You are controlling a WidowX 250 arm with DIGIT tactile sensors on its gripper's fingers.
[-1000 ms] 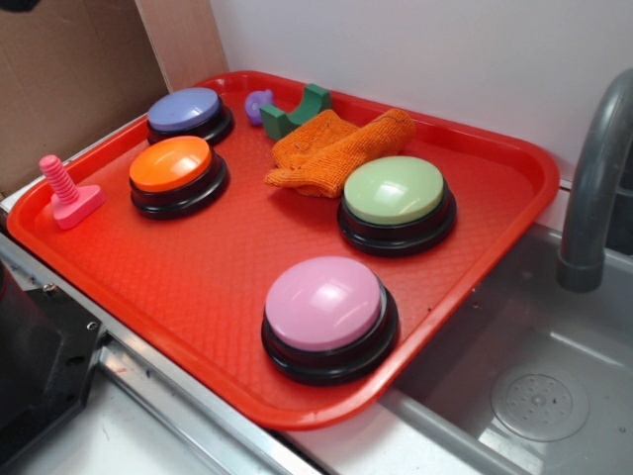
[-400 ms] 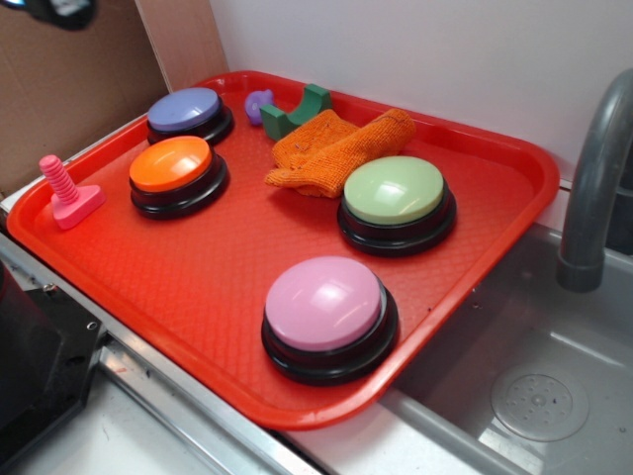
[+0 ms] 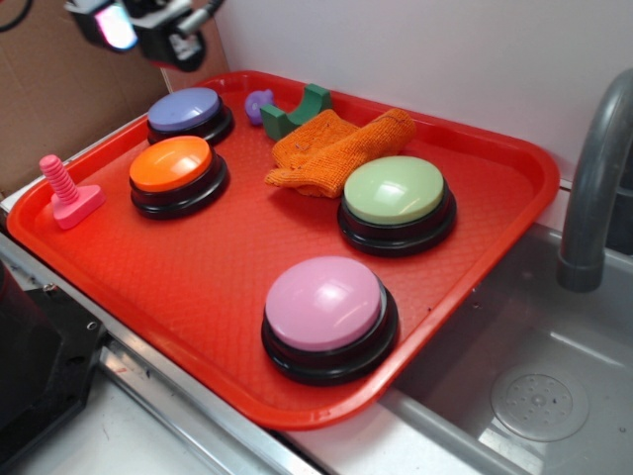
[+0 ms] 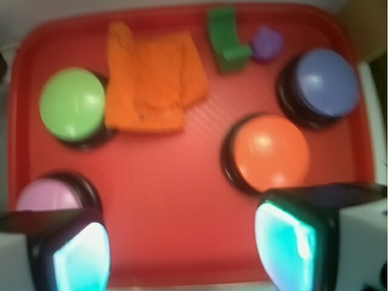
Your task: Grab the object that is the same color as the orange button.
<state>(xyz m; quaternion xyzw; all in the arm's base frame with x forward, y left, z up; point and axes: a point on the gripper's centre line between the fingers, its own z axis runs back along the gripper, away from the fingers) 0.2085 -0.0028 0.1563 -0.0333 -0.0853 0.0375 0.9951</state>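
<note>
The orange rag lies crumpled at the back of the red tray, between the green button and a green block. The orange button sits at the tray's left on its black base. My gripper hangs high above the tray's far left corner, well away from the rag. Its jaws stand wide apart with nothing between them; the wrist view looks straight down on the whole tray.
On the tray are also a purple button, a pink button, a green block, a small purple piece and a pink screw. A sink with a grey faucet lies to the right. Cardboard stands behind at left.
My gripper has come into the exterior view at the top left, moving down and right. Nothing on the tray has moved.
</note>
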